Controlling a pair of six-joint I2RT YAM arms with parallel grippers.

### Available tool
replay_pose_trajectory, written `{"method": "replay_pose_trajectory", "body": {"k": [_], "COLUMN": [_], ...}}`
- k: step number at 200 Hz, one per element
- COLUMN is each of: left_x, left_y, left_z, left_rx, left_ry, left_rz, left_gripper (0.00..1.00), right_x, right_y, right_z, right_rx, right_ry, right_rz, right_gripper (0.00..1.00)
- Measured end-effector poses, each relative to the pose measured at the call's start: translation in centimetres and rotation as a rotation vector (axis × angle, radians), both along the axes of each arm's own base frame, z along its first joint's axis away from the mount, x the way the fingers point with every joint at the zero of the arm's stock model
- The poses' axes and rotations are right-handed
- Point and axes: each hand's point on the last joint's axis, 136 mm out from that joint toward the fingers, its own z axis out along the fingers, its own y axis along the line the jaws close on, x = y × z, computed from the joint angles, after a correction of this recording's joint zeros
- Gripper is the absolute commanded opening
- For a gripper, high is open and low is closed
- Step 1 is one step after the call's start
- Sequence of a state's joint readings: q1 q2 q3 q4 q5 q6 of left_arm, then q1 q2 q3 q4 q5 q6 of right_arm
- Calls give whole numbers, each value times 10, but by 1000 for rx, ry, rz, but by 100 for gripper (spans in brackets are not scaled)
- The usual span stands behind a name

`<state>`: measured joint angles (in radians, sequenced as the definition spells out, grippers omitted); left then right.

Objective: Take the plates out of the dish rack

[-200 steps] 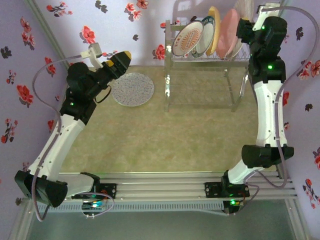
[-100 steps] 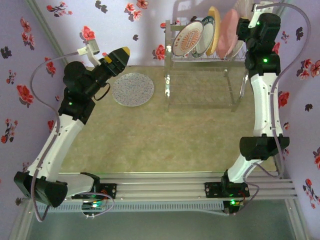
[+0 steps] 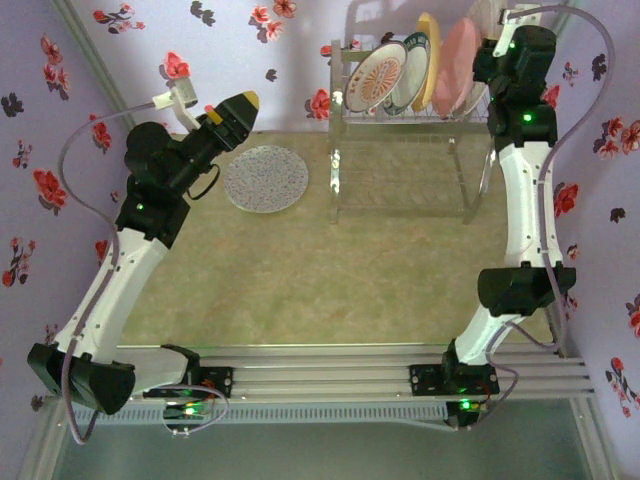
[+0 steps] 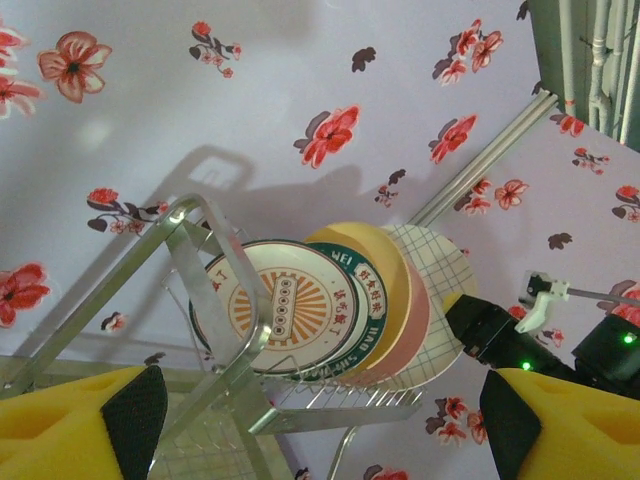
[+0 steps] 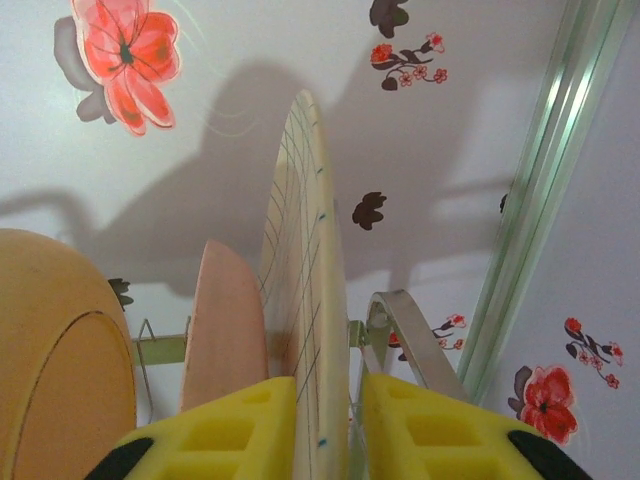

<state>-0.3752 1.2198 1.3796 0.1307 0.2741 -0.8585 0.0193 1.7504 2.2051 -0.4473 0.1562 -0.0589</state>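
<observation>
Your right gripper (image 5: 325, 420) stretched high at the dish rack (image 3: 336, 150), pinching the grid-lined plate (image 5: 300, 250) by its rim, your left gripper (image 4: 320, 420) raised mid-air, jaws spread wide

The desk (image 3: 300, 270) has a mottled beige-green top. The dish rack (image 3: 405, 117) stands on its legs at the far edge. A speckled plate (image 3: 265, 178) lies flat on the desk left of the dish rack, near it but clear of its legs.

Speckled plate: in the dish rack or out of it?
Out. The speckled plate lies flat on the table, left of the dish rack.
</observation>
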Motion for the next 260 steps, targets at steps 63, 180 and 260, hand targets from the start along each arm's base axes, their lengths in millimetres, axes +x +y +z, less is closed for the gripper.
{"method": "replay_pose_trajectory", "body": {"k": [63, 180, 260], "left_x": [-2, -3, -7], "left_y": [0, 1, 2], "left_z": [8, 12, 24], "left_rx": [-13, -20, -45], "left_ry": [-25, -32, -48], "left_rz": [-1, -3, -7], "left_gripper": [85, 85, 86], "right_x": [1, -10, -24], "right_y": [8, 20, 17], "right_z": [4, 20, 49], "right_rx": [-9, -164, -210], "right_ry": [-10, -6, -66], "right_rz": [5, -82, -138], "right_gripper": [6, 0, 0]}}
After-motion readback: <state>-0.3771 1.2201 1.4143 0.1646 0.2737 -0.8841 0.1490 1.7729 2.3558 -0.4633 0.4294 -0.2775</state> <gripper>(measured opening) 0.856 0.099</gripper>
